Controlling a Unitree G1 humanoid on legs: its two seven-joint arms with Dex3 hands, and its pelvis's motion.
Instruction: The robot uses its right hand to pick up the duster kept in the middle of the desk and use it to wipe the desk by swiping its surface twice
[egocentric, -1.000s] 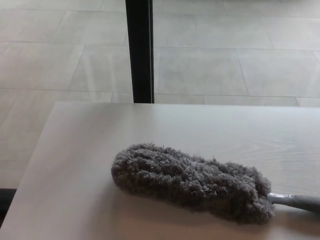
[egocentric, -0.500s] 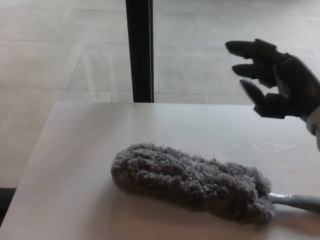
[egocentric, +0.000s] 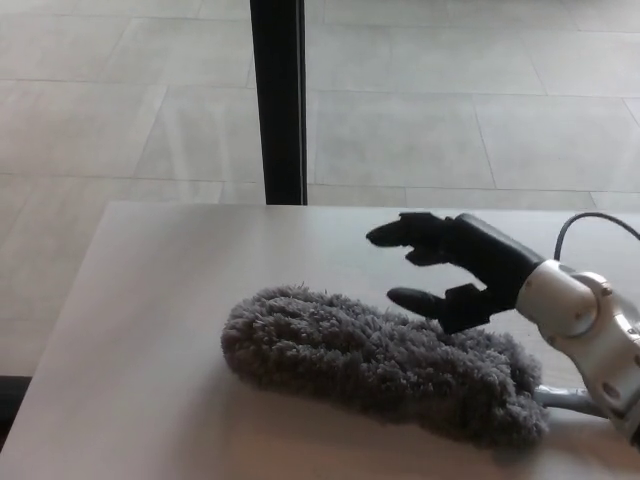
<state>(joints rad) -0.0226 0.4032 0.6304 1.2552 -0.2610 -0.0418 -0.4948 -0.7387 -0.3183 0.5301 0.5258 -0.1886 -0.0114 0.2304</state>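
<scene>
Right robot hand (egocentric: 462, 270), chunky black fingers spread wide, holding nothing, hovers just over the fluffy grey oblong duster (egocentric: 380, 362) lying flat mid pale woodgrain tabletop (egocentric: 160, 330), thin handle pointing right.

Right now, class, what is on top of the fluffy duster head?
The open right robot hand is over the duster head's right part, fingers spread. Whether it touches the fluff cannot be told. The desk beneath the duster is bare.

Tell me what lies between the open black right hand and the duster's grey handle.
In the head view, only the fluffy grey duster head's right end lies between the black right hand and the grey handle.
</scene>
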